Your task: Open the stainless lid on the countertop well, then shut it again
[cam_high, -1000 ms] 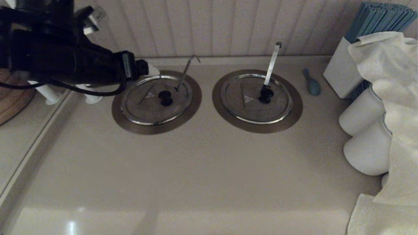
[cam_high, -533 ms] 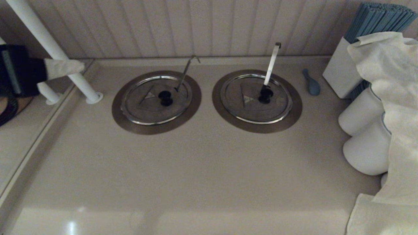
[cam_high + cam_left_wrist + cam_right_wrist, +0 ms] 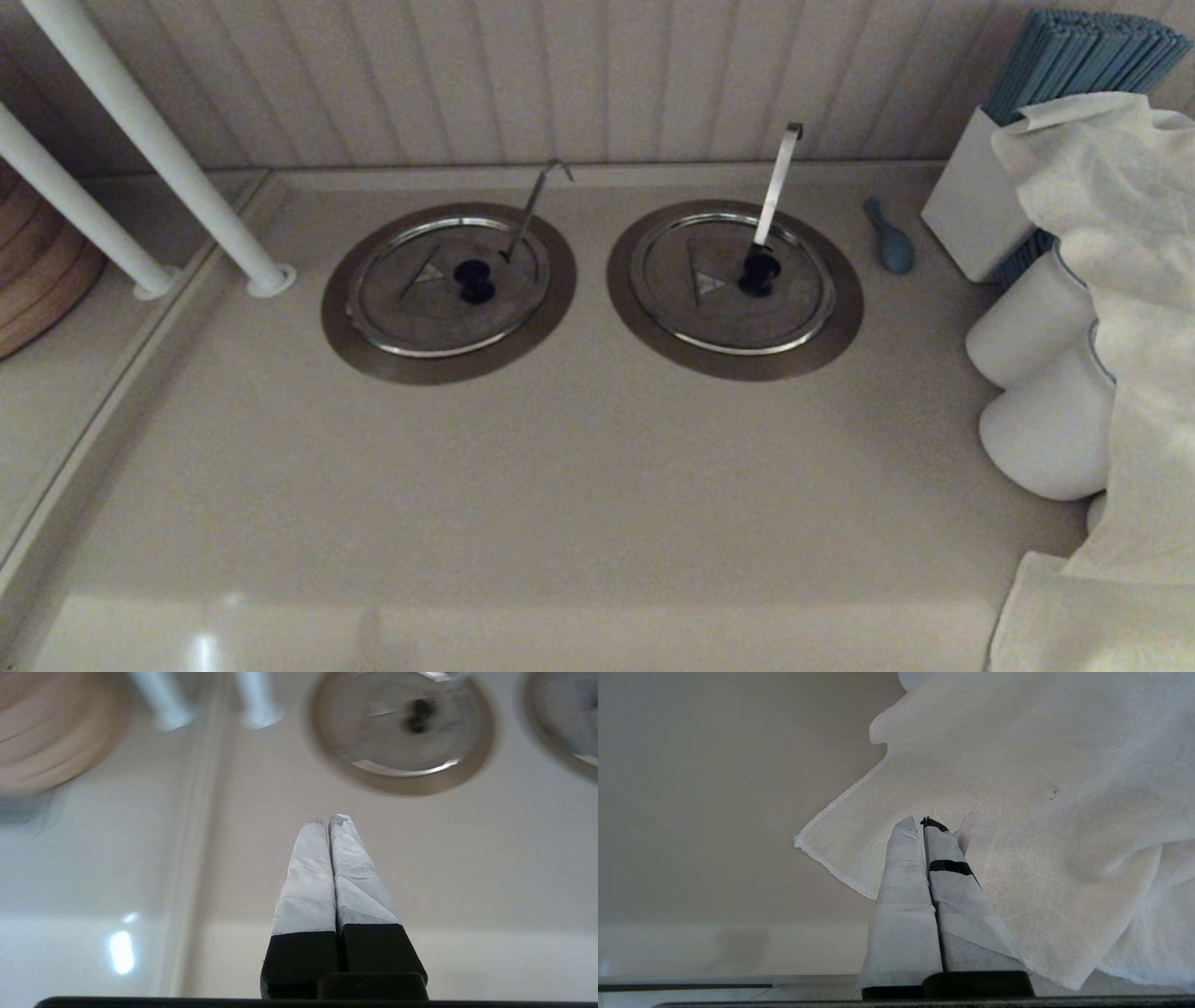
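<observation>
The stainless lid (image 3: 446,294) lies flat and closed on the left countertop well, inside its brushed-steel flange (image 3: 373,359). Its black knob (image 3: 474,280) sits at the centre and the thin hooked rod (image 3: 537,201) pokes up through it. No arm shows in the head view. In the left wrist view my left gripper (image 3: 329,820) is shut and empty above the bare counter, well short of the lid (image 3: 397,742). My right gripper (image 3: 920,822) is shut, parked over a white cloth (image 3: 1041,812).
The twin lid (image 3: 733,289) with its broad pale strip handle (image 3: 777,182) sits to the right. Two white poles (image 3: 159,149) and a wooden board (image 3: 37,280) stand at the left. White jars (image 3: 1046,373), a draped cloth (image 3: 1120,308), a blue-stick holder (image 3: 990,201) and a small blue object (image 3: 892,238) crowd the right.
My left arm has drawn back from beside the lid, leftward and out of the head view. The lid stays flat on its well.
</observation>
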`<state>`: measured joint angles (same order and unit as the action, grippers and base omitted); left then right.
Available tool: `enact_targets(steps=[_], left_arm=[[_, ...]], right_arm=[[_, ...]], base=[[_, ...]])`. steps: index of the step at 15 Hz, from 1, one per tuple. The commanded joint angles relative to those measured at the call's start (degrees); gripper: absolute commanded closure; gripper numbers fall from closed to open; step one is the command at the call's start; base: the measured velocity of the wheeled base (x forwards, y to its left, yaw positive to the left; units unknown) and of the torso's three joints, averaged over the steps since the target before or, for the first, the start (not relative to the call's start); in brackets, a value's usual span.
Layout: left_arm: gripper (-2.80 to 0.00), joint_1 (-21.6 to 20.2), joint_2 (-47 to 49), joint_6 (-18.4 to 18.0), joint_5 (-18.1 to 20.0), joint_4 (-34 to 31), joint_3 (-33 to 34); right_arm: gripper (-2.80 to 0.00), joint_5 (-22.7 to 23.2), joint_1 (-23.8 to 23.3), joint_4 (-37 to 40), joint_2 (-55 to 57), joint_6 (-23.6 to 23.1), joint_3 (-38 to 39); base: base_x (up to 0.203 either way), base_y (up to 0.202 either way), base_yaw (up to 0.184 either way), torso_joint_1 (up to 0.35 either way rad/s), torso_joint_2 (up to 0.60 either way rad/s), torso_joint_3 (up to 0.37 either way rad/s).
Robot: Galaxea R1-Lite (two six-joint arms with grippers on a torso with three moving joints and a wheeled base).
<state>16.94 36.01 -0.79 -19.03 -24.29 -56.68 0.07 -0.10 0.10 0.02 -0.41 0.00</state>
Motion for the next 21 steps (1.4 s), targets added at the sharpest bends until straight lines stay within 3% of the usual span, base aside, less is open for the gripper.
enact_targets(steps=[1, 5, 9, 10, 12, 14, 15, 16, 17, 19, 21], left_arm=[[0.0, -3.89, -6.51, -0.02, -0.14, -3.87, -0.91], [0.0, -11.25, -13.83, 1.12, 0.26, -5.25, 2.48], [0.0, -12.97, -19.75, 1.0, 1.07, -5.24, 2.36], [0.0, -12.98, -19.83, 1.22, -0.25, -5.34, 1.21], [0.0, -12.98, -19.8, 2.1, -7.7, -5.49, -1.17], [0.0, -13.68, -20.19, -1.15, -8.85, -5.51, -2.69], [0.0, -16.52, -20.86, -2.65, -8.29, -5.47, -2.7], [0.0, -19.24, -21.3, -3.77, -6.86, -5.33, -2.6], [0.0, -20.0, -21.69, -4.06, -2.81, -5.06, -2.79], [0.0, -18.93, -25.19, -3.62, 7.69, -5.37, -1.8], [0.0, -17.83, -33.05, -4.68, 16.62, -6.43, 4.9]], right_arm=[[0.0, 0.01, 0.01, -0.01, 0.06, -0.02, 0.0], [0.0, 0.01, 0.01, -0.01, -0.02, -0.02, 0.0], [0.0, 0.01, 0.01, -0.01, 0.06, -0.02, 0.0], [0.0, 0.01, 0.01, -0.01, -0.02, -0.02, 0.0], [0.0, 0.01, 0.01, -0.01, 0.05, -0.02, 0.0], [0.0, 0.01, 0.01, -0.01, -0.02, -0.02, 0.0], [0.0, 0.01, 0.01, -0.01, 0.06, -0.02, 0.0], [0.0, 0.01, 0.01, -0.01, -0.02, -0.02, 0.0], [0.0, 0.01, 0.01, -0.01, 0.04, -0.02, 0.0], [0.0, 0.01, 0.01, -0.01, -0.01, -0.02, 0.0], [0.0, 0.01, 0.01, -0.01, 0.06, -0.02, 0.0]], base=[[0.0, 0.0, 0.0, 0.0, 0.0, 0.0], [0.0, 0.0, 0.0, 0.0, 0.0, 0.0], [0.0, 0.0, 0.0, 0.001, 0.0, 0.007], [0.0, 0.0, 0.0, 0.0, 0.0, 0.0], [0.0, 0.0, 0.0, 0.0, 0.0, 0.0], [0.0, 0.0, 0.0, 0.0, 0.0, 0.0], [0.0, 0.0, 0.0, 0.0, 0.0, 0.0], [0.0, 0.0, 0.0, 0.0, 0.0, 0.0], [0.0, 0.0, 0.0, 0.0, 0.0, 0.0], [0.0, 0.0, 0.0, 0.003, 0.0, 0.018], [0.0, 0.0, 0.0, 0.0, 0.0, 0.0]])
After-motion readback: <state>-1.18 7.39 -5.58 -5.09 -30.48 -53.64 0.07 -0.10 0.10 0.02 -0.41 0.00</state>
